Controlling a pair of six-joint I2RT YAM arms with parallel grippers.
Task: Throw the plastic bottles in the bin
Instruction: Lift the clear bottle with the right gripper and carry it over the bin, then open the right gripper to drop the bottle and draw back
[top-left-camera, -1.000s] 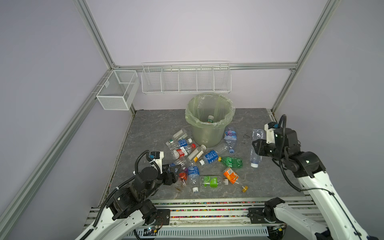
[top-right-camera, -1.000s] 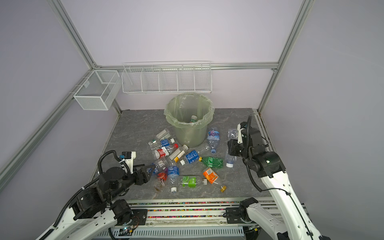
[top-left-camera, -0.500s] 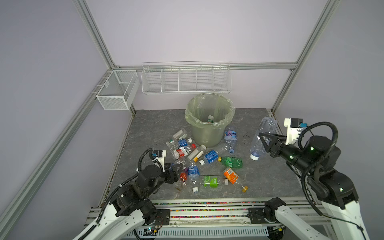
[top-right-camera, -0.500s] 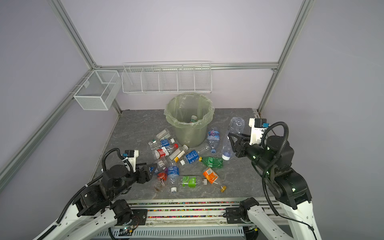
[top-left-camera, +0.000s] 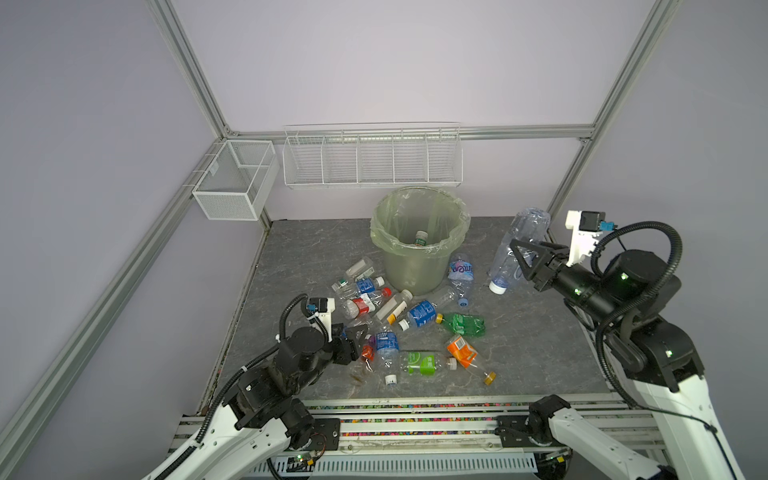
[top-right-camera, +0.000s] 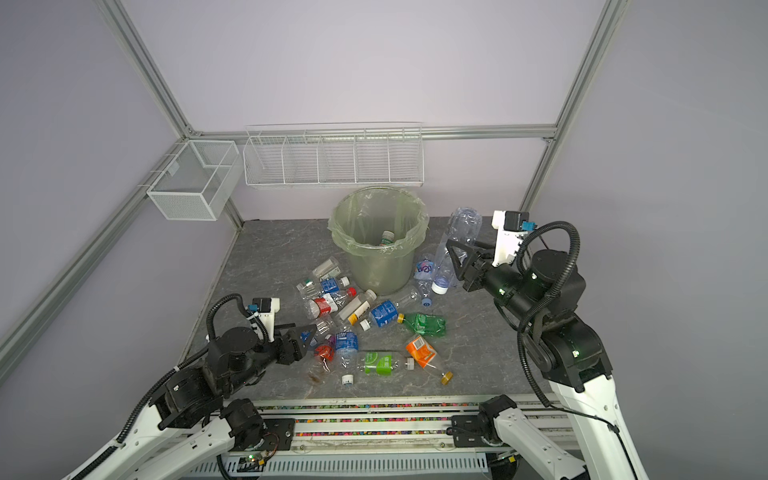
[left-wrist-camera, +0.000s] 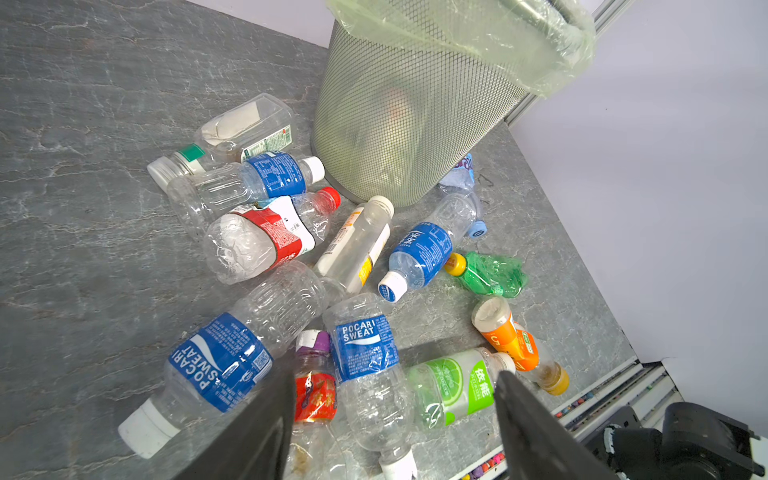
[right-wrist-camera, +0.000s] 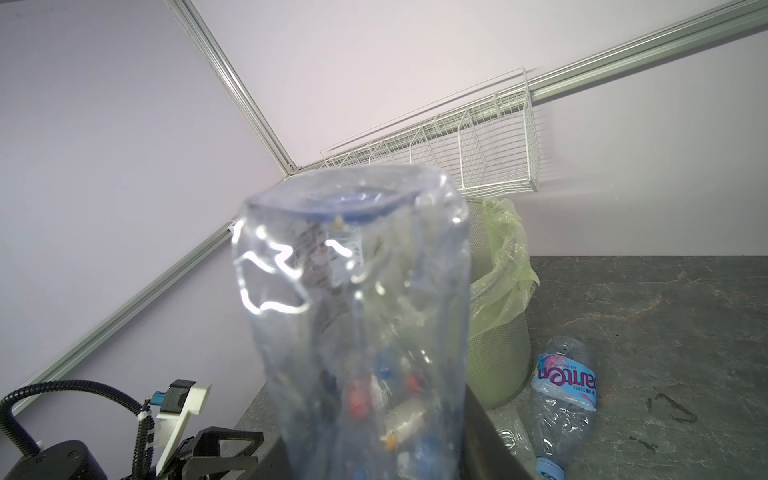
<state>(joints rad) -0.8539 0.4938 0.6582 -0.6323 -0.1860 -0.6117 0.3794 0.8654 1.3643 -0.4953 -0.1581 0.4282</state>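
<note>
The bin, pale green with a bag liner, stands at the back middle with one bottle inside. Several plastic bottles lie scattered on the table in front of it. My right gripper is shut on a large clear bottle. It holds this bottle in the air to the right of the bin, white cap pointing down. My left gripper stands open and low at the pile's front left, over a blue-labelled bottle.
Two white wire-mesh baskets hang on the back and left frame. A white-capped bottle lies near the front. A crushed blue-labelled bottle lies beside the bin. The rail runs along the table's front edge.
My right gripper has lifted the large clear bottle off the table and moved it slightly toward the bin. My left gripper has edged forward toward the pile.
</note>
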